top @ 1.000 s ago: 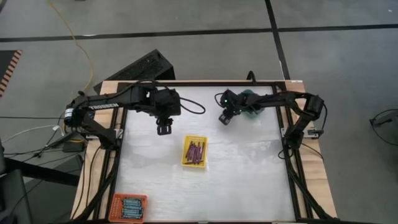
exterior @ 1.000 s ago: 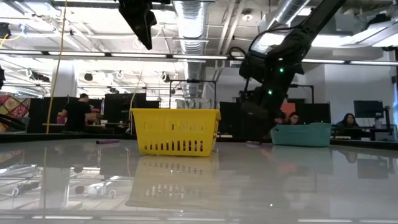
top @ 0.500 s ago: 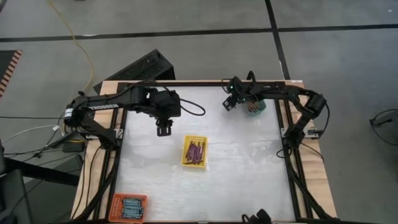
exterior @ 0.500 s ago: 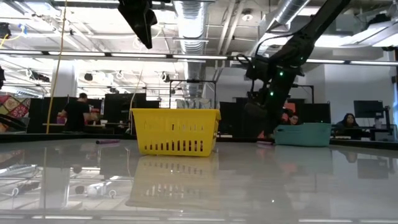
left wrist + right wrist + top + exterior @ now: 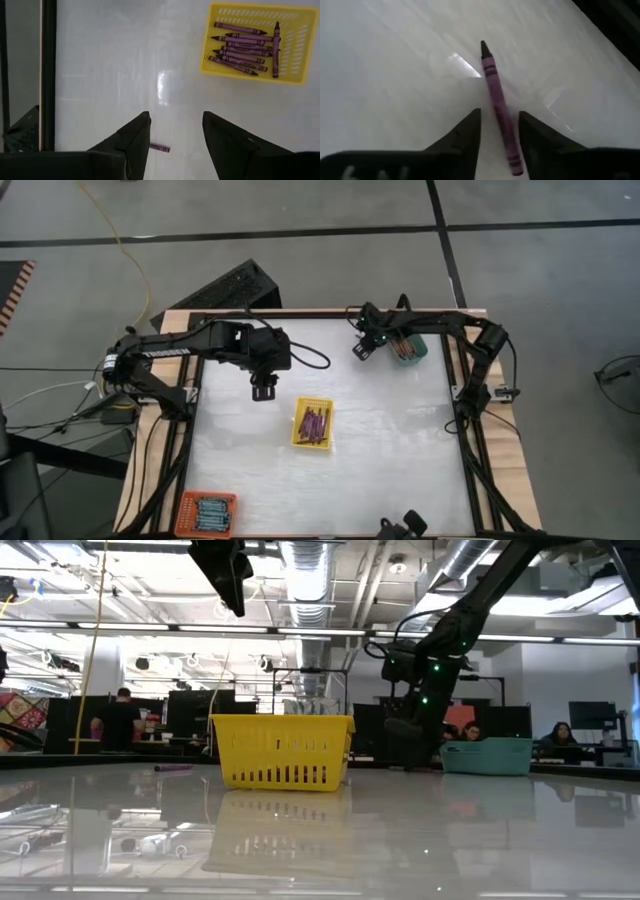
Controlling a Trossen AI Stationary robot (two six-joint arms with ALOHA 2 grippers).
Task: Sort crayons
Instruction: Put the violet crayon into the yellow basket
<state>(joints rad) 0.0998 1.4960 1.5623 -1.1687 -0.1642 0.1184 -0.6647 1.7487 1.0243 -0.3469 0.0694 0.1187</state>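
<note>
High view: a pale surface [image 5: 390, 450] framed by dark rails, with two dark arms reaching in from the far corners. A yellow tray [image 5: 313, 424] sits near the middle, holding a bunch of purple crayons [image 5: 316, 423]. An orange tray [image 5: 205, 512] with bluish-grey crayons [image 5: 208, 511] sits at the near left corner. A teal tray [image 5: 409, 348] holding reddish crayons sits at the far right.

The left gripper [image 5: 263, 388] hangs above the surface beside the yellow tray, on its far left side. Left wrist view: its fingers [image 5: 131, 138] are spread apart with nothing between them, and a single purple crayon [image 5: 159, 147] lies flat on the surface below them.

The right gripper [image 5: 361, 350] is just left of the teal tray. Right wrist view: its fingers [image 5: 464, 134] are spread, and a loose purple crayon [image 5: 498, 107] lies on the surface, running through the gap between them, not pinched.
</note>
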